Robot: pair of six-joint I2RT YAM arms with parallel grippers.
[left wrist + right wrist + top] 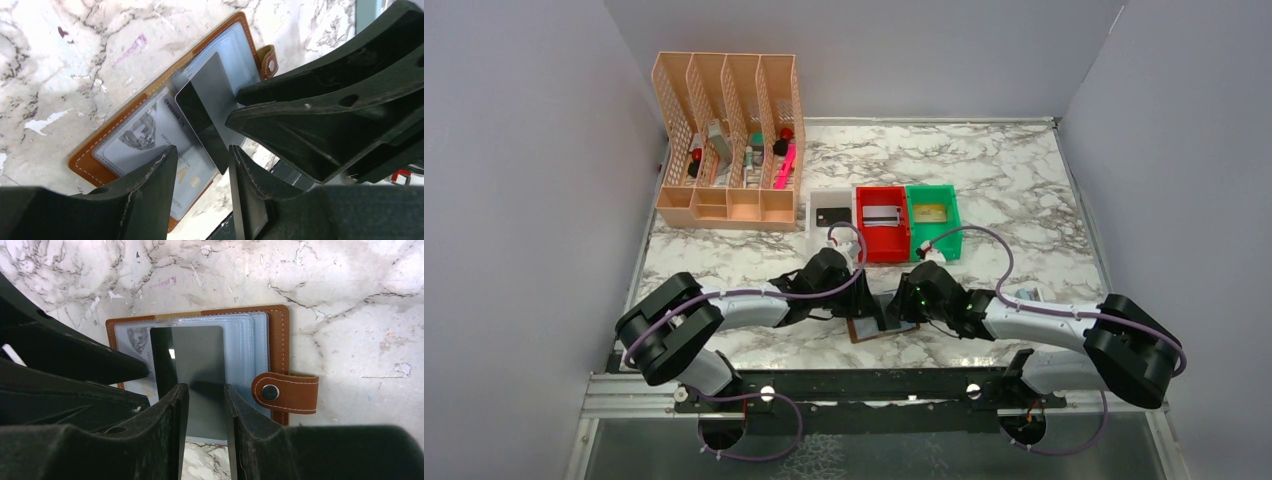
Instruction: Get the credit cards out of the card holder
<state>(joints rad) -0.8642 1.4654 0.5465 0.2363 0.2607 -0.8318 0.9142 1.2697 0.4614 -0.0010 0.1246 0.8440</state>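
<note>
Right hand [205,390] over holder [278,330], red bin [886,250] beyond

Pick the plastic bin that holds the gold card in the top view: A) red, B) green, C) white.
B: the flat gold plastic card lies inside the green plastic bin, the rightmost of the three.
</note>
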